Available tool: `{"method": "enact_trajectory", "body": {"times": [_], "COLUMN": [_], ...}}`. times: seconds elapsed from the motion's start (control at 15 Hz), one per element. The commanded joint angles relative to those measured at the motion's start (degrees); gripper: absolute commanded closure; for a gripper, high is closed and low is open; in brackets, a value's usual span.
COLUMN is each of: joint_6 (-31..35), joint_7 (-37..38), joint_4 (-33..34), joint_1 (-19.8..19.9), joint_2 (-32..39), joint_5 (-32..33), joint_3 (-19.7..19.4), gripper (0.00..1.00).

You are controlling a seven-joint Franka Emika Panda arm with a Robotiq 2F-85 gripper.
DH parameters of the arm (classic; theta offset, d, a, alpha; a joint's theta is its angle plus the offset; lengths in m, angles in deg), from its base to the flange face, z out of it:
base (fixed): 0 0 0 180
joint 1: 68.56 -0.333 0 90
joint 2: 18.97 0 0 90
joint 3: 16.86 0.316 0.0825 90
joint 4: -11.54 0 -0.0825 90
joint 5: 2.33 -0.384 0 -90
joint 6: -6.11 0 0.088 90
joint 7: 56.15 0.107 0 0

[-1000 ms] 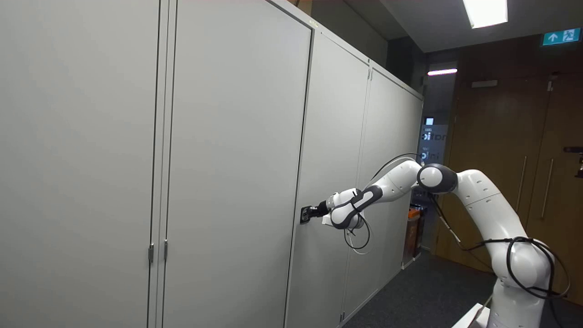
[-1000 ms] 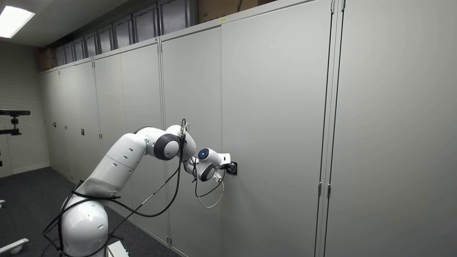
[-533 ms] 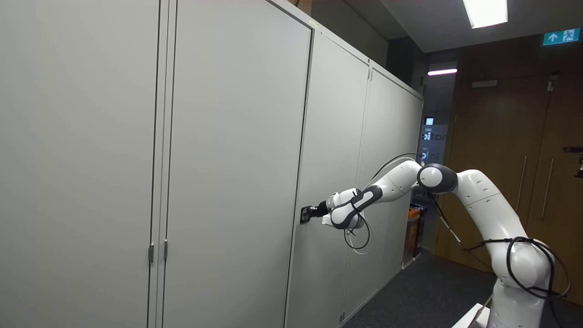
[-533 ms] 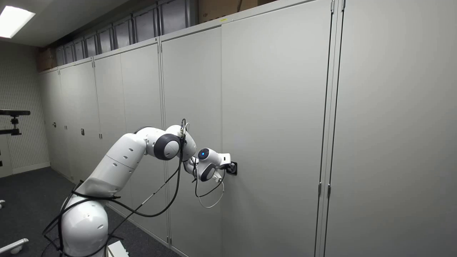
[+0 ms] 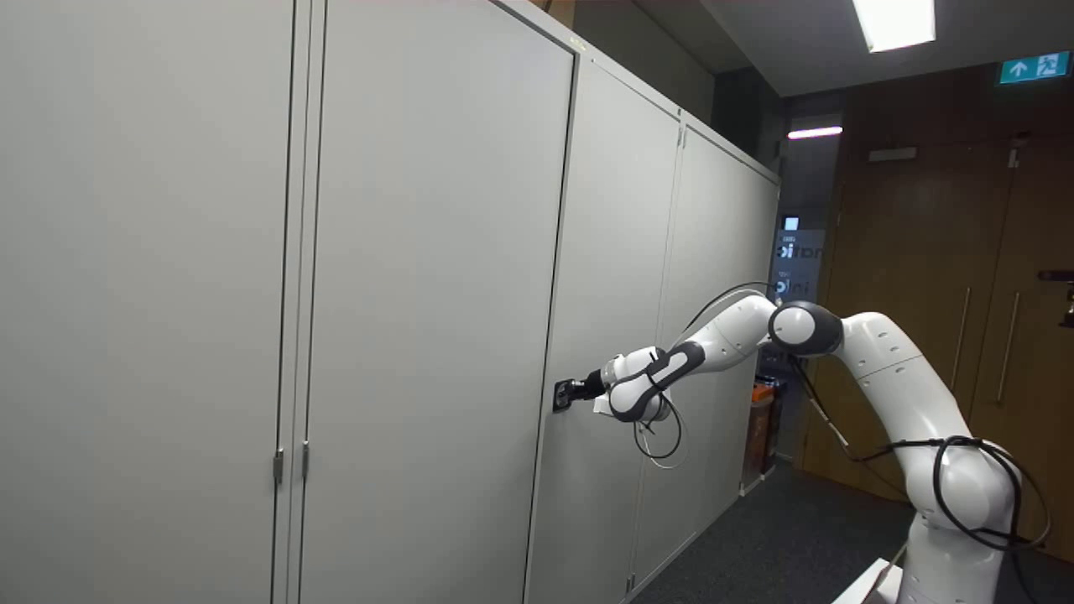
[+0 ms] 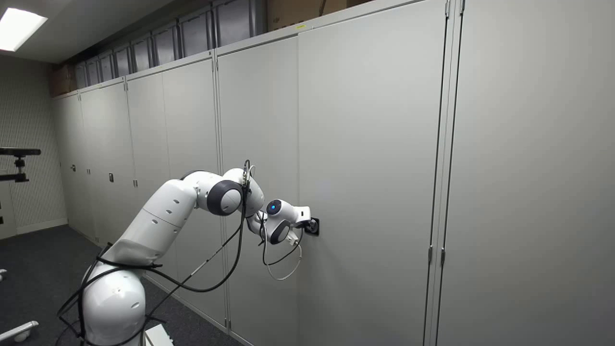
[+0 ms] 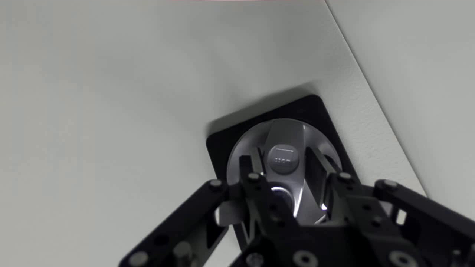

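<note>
Wrist view: our gripper (image 7: pixel 283 157) has the handle (image 7: pixel 285 180) between its jaws, fingers (image 7: pixel 314 167) on opposite sides. Jaws stand apart, pads right by the handle's flanks; pinching it or only straddling it, we can't tell. We read the side-on fit as the natural one: the handle stands in a round dish (image 7: pixel 246 146), leaving the fingers room. Black plate (image 7: pixel 220 150) frames handle and dish on the door (image 7: pixel 111 148). Seam (image 7: pixel 371 89) runs near the handle, likely because the door's free edge gives best leverage.

In an exterior view: our arm (image 5: pixel 738 331) reaches along the cabinets (image 5: pixel 445 294) to the handle, wrist pointed at it, we'd guess so the fingers go in straight. Bins (image 5: pixel 757 432) stand well apart from the handle, farther along the row.

In an exterior view: cables (image 6: pixel 202 291) loop lower than the handle, probably slack for wrist motion. Crates (image 6: pixel 233 21) sit above the handle's level, on the cabinet tops, presumably stored.
</note>
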Motion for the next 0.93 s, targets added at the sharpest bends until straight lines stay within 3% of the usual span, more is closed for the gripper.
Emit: {"method": "enact_trajectory", "body": {"times": [0.0,0.47,0.87], "joint_6": [0.0,0.0,-0.3], "joint_7": [0.0,-0.1,-0.4], "joint_4": [0.0,-0.1,-0.3], "joint_1": [0.0,-0.5,-3.1], "joint_2": [0.0,-0.1,-0.7], "joint_5": [0.0,-0.4,-1.5], "joint_3": [0.0,-0.6,-3.8], "gripper": [0.90,0.90,0.90]}}
